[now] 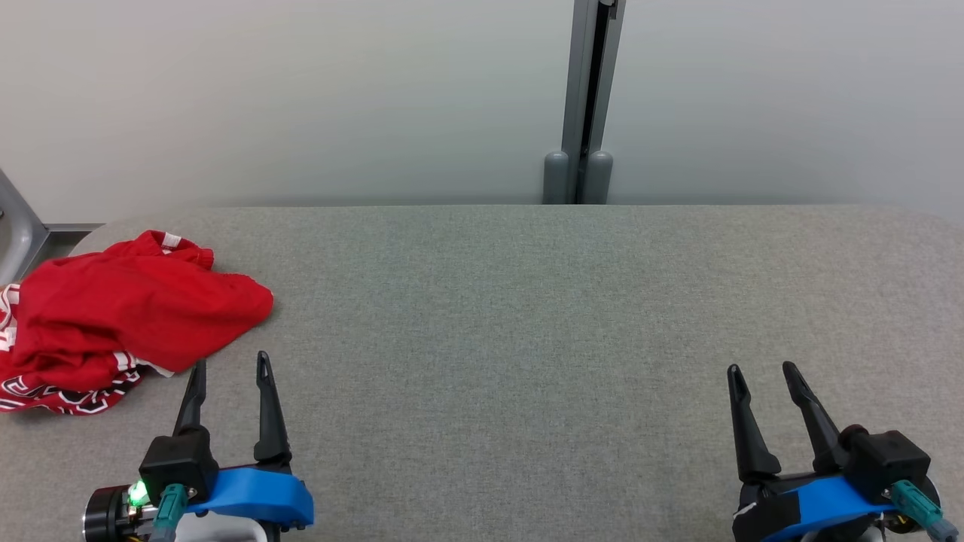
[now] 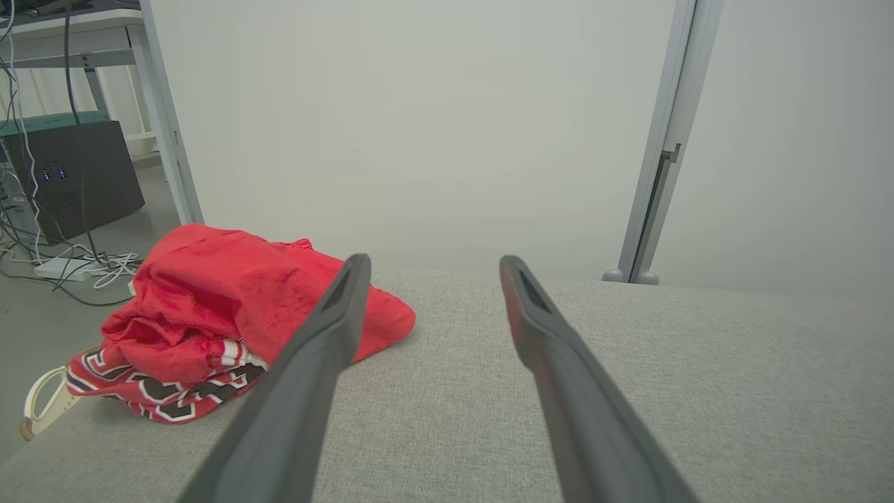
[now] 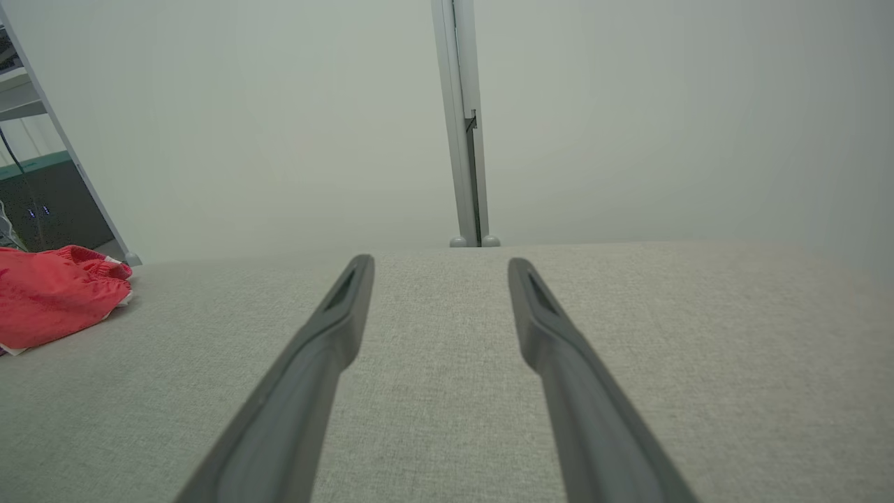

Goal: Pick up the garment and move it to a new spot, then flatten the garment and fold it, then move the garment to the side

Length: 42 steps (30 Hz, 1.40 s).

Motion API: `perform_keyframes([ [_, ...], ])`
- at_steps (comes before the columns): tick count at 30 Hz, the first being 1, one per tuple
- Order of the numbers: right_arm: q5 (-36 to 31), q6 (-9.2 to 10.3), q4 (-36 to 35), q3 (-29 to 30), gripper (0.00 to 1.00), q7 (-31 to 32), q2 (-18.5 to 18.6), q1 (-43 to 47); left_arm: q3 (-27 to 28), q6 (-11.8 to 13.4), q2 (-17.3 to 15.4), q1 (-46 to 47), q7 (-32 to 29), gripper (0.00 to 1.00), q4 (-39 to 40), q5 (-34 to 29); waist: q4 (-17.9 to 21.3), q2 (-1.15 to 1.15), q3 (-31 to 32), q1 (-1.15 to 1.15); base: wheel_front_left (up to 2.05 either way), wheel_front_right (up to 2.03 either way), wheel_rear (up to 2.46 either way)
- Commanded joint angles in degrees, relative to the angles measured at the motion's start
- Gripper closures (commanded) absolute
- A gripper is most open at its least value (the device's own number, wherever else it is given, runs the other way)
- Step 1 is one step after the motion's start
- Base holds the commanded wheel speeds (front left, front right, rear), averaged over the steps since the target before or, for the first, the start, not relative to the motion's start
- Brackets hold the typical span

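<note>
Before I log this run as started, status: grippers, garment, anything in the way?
Left gripper open, empty. Right gripper open, empty. Red garment crumpled at left edge of table, not held. Nothing between left gripper and garment.

A counter (image 1: 527, 301) covered in grey woven fabric is backed by pale, evenly lit wall panels (image 1: 301, 90), which are joined by a grey upright post (image 1: 584, 98). Beyond the counter's left end, a dark case (image 2: 77, 175), a white power strip (image 2: 63, 268) and loose cables (image 2: 105, 269) are seen on the grey floor (image 2: 42, 328).
</note>
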State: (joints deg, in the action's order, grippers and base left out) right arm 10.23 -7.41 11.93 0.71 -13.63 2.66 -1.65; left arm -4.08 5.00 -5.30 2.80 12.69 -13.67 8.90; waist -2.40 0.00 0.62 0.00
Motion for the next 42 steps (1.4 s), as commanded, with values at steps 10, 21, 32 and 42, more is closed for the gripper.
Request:
perform_keyframes([
  [10,-4.7,-0.13,0.3,0.3,0.0,-0.8,0.4,1.1,-0.8,-0.1,-0.7,-0.4,-1.4,0.0,1.1,-2.9,-0.3,0.0,0.6,0.0,0.0,0.0,0.0],
  [21,-5.5,-0.14,0.1,0.3,0.0,-0.2,0.4,1.6,-1.2,0.2,-1.1,-1.3,-4.4,0.0,3.0,-2.8,-0.3,0.0,1.0,0.0,0.0,0.0,0.0],
  [32,-3.6,-0.14,-0.5,0.4,0.0,0.6,0.4,1.7,-1.3,0.6,-1.4,-1.3,-4.7,0.0,3.1,-2.0,-0.5,0.0,0.6,0.0,0.0,0.0,0.0],
  [42,-3.0,-0.14,-0.9,0.1,0.0,0.8,0.4,1.6,-1.3,1.0,-1.9,-0.9,-4.5,0.0,2.8,-1.5,-1.6,0.0,0.3,0.0,0.0,0.0,0.0],
])
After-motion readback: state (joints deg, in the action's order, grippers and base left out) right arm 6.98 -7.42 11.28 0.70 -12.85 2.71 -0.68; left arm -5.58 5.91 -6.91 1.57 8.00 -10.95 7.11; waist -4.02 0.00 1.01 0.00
